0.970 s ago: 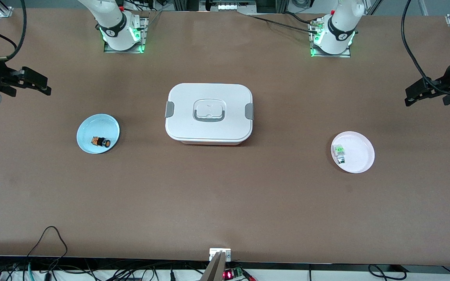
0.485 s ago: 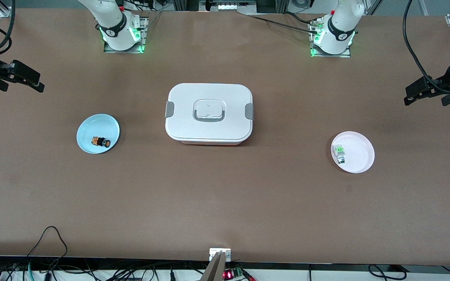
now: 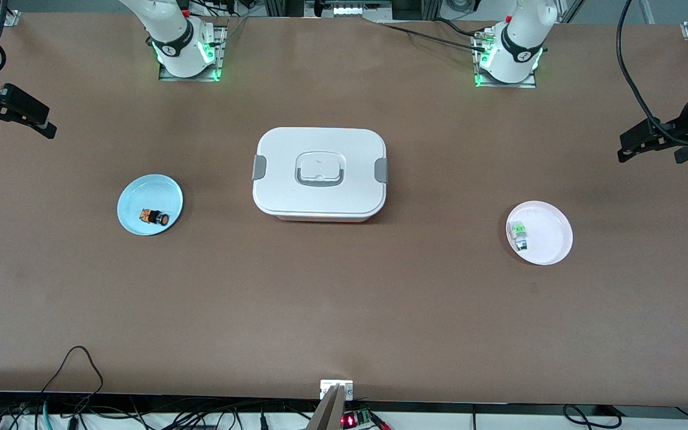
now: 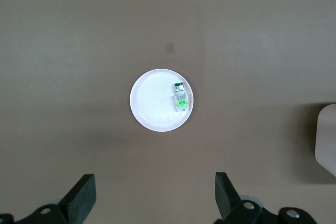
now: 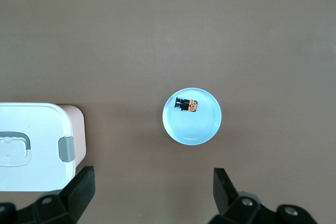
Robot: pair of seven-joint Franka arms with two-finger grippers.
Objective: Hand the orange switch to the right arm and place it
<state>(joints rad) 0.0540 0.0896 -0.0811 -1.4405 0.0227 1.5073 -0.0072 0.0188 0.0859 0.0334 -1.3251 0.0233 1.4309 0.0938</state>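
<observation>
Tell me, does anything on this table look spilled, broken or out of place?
Nothing stands out. The orange switch lies on its side in the blue plate, the green-and-white switch in the pink plate, and the white box sits shut between them. Both grippers hang open, high above the table ends.

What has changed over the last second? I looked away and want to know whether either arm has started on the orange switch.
Only the right gripper moved: it rose a little, almost straight up, open and empty. The left gripper hangs open as before. Nothing was gripped or released. The orange switch lies on the blue plate as before.
</observation>
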